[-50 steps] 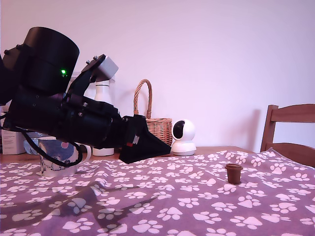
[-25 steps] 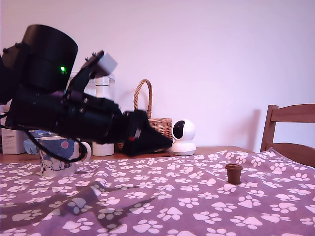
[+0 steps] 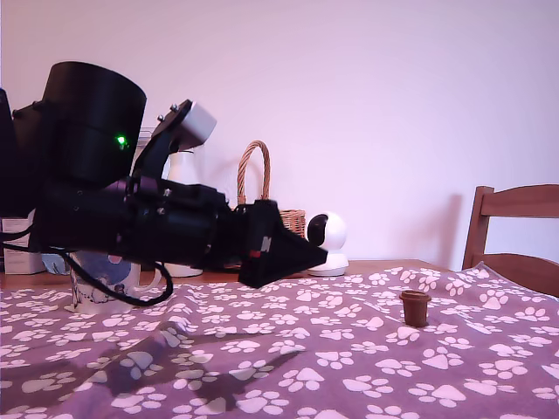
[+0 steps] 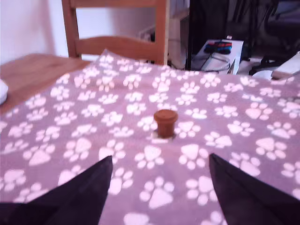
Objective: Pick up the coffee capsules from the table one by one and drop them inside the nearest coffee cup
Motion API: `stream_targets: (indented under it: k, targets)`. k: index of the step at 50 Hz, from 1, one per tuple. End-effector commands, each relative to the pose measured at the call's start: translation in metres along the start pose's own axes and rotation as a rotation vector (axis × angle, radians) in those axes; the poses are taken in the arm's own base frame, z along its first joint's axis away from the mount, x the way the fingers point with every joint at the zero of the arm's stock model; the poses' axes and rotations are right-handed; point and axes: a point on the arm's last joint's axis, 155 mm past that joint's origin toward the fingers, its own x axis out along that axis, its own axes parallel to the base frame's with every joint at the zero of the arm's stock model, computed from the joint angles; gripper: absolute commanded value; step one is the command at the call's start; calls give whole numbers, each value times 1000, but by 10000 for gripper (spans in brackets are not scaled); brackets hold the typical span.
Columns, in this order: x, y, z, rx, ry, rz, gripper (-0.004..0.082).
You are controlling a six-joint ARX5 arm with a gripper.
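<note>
- Purple cloth with white paw prints covers the wooden table (image 3: 349, 367); a pale bare wall behind, a wooden chair (image 3: 515, 229) at the right edge.
- Centre frame, at the back: wicker basket (image 3: 293, 220) and small white camera (image 3: 327, 237).
- Coffee capsule (image 3: 415, 307) stands alone on the cloth, lower right, wide rim up.
- Gripper (image 4: 160, 158) hovers left of centre, fingers spread wide and empty, with the capsule ahead and well apart.
- White mug (image 3: 92, 295) sits lower left behind the arm; its print is partly hidden and unreadable.

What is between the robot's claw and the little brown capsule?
Just bare purple paw-print cloth. The wrist view shows the open gripper with only cloth before the capsule. The exterior view shows the same.
</note>
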Motion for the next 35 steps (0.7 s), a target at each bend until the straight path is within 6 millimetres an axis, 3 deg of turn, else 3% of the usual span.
stream_targets:
  k: [1,35]
  targets:
    - [2,-5,-11,-14,20,-11,589]
    - [27,-9,-20,-29,43,-20,589]
